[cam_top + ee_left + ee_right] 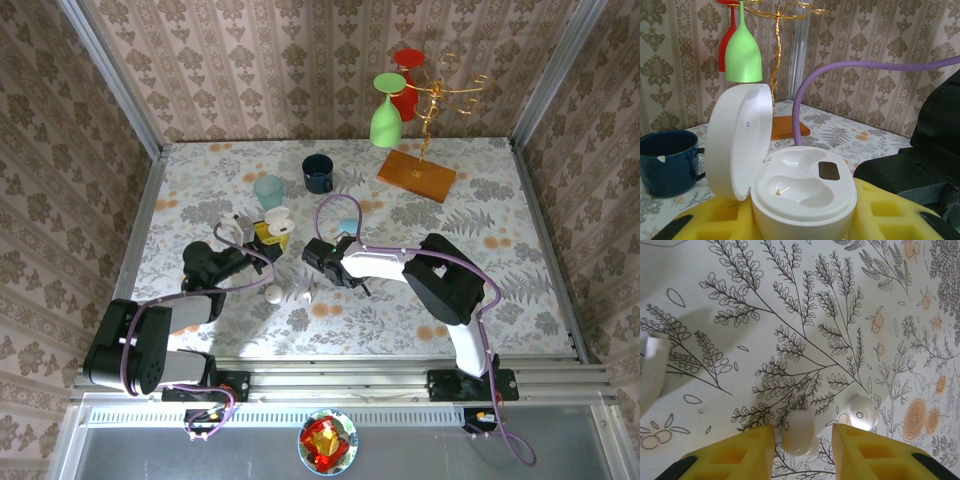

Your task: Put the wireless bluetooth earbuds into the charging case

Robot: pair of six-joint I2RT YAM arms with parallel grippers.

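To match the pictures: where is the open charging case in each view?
Top external: charging case left of centre, lid open.
Left wrist: bottom centre, lid raised at left.
Right wrist: white piece at left edge; cannot tell what it is.
Shared landmark: hanging green glass, in top and left wrist views.

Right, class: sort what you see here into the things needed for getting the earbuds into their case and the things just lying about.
For the job:
open charging case
earbud
second earbud

Lying about:
navy mug
pale blue cup
green wine glass
red wine glass
glass rack
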